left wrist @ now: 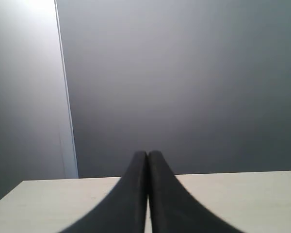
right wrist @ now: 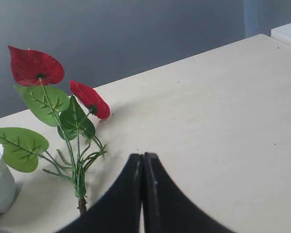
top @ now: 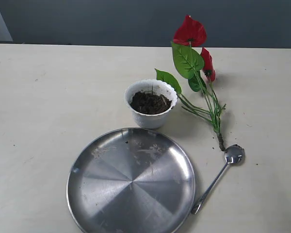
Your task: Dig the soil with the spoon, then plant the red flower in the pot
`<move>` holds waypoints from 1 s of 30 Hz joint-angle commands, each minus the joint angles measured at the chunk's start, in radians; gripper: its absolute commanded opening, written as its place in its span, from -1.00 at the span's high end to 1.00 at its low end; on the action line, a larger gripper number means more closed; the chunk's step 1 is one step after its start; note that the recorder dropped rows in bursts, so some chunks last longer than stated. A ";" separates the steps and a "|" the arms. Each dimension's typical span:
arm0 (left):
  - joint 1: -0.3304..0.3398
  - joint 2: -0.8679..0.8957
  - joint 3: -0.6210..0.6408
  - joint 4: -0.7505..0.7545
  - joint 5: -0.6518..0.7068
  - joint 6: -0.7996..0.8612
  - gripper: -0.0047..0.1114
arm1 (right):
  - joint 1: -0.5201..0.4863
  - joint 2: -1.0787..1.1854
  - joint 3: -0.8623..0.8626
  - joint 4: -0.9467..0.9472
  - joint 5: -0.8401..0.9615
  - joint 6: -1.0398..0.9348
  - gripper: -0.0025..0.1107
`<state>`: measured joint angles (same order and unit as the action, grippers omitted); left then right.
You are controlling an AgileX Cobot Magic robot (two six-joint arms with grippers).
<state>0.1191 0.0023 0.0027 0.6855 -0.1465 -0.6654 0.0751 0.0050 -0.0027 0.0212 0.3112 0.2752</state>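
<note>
Soil (top: pixel 150 103): exterior view – dark and crumbly, filling the pot (top: pixel 151 104), which stands upright on the desk (top: pixel 39 97); neither of my tools shows in this view.
Red flower (top: pixel 196 63): lying flat on the desk just beside the pot, one green leaf against the pot's rim, brown stem end close to the spoon's bowl.
Spoon (top: pixel 219 175): lying on the desk, handle tip just beside the steel plate (top: pixel 131 182).
Steel plate: close to the pot; no soil heap on it.
Left tool (left wrist: pixel 147 158): left wrist view – my two dark fingers pressed together, nothing between them; only bare desk and a grey wall ahead.
Right tool (right wrist: pixel 143 159): right wrist view – fingers likewise closed on nothing, above the desk; the red flower lies near, ahead and to one side of its tip, the pot's white wall at the frame edge beyond it.
</note>
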 commanded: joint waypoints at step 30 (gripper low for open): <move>-0.002 -0.002 -0.003 -0.007 -0.004 -0.005 0.91 | -0.004 -0.005 0.003 0.547 -0.536 0.145 0.97</move>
<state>0.1191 0.0023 0.0027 0.6855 -0.1465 -0.6654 0.0751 0.0036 -0.0020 0.5771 -0.1144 0.4262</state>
